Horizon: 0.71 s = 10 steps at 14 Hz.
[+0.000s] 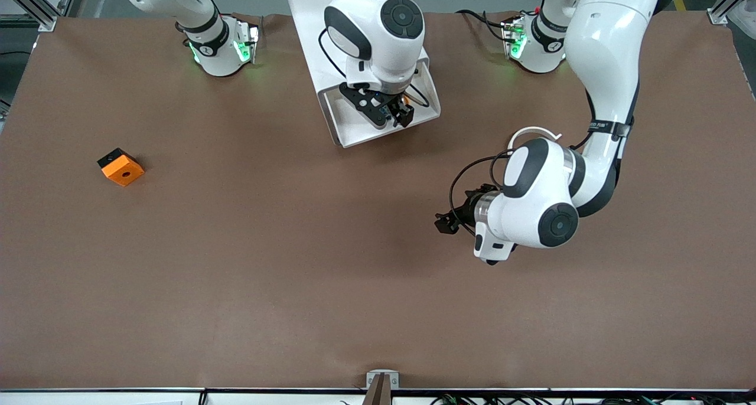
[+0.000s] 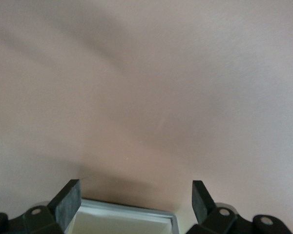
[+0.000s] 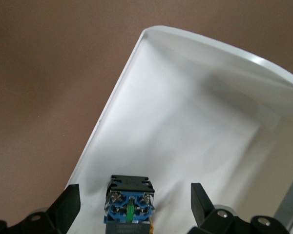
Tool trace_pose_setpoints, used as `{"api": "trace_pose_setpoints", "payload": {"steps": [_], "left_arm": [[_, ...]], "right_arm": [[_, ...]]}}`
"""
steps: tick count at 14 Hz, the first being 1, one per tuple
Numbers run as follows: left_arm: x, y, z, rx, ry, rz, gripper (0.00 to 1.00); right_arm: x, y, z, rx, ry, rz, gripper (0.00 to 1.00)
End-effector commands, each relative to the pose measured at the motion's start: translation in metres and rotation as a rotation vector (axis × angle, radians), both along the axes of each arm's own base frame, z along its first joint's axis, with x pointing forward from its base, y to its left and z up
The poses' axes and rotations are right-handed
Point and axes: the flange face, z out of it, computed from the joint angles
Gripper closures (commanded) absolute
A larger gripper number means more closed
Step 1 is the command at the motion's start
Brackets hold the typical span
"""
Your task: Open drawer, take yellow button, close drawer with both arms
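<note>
The white drawer (image 1: 354, 128) stands pulled out of its white cabinet (image 1: 313, 33), midway between the two arm bases. My right gripper (image 1: 394, 117) reaches down into it. The button (image 1: 403, 105) shows orange beside the fingers. In the right wrist view the button (image 3: 129, 204) lies on the drawer floor (image 3: 185, 122), black body and blue base up. It sits between the open fingers of my right gripper (image 3: 134, 192), apart from both. My left gripper (image 1: 444, 222) hovers well above bare table toward the left arm's end, open and empty (image 2: 136, 190).
An orange square block with a black end (image 1: 121, 167) lies toward the right arm's end of the table. A white curved band (image 1: 534, 132) sits on the left arm's wrist. A metal bracket (image 1: 382, 381) sits at the table edge nearest the front camera.
</note>
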Motion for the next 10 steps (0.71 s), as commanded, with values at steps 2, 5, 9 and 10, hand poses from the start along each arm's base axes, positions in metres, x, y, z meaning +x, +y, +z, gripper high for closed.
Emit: {"api": "trace_pose_setpoints", "payload": {"steps": [2,5,9,10], "left_arm": [[-0.005,-0.011,0.028,0.024,-0.096,-0.047,0.00],[-0.018,-0.027,0.045,0.048,-0.142,-0.094,0.00],[-0.029,-0.044,0.061,0.035,-0.177,-0.117,0.00],[-0.030,-0.048,0.063,0.043,-0.198,-0.125,0.00]], "right_arm": [[-0.001,0.005,0.006,0.006,-0.011,0.003,0.02],[-0.002,0.005,0.006,0.006,-0.011,0.003,0.02],[-0.002,0.006,0.006,0.006,-0.010,0.006,0.32],[-0.002,0.005,0.007,0.008,-0.010,0.004,0.45]]}}
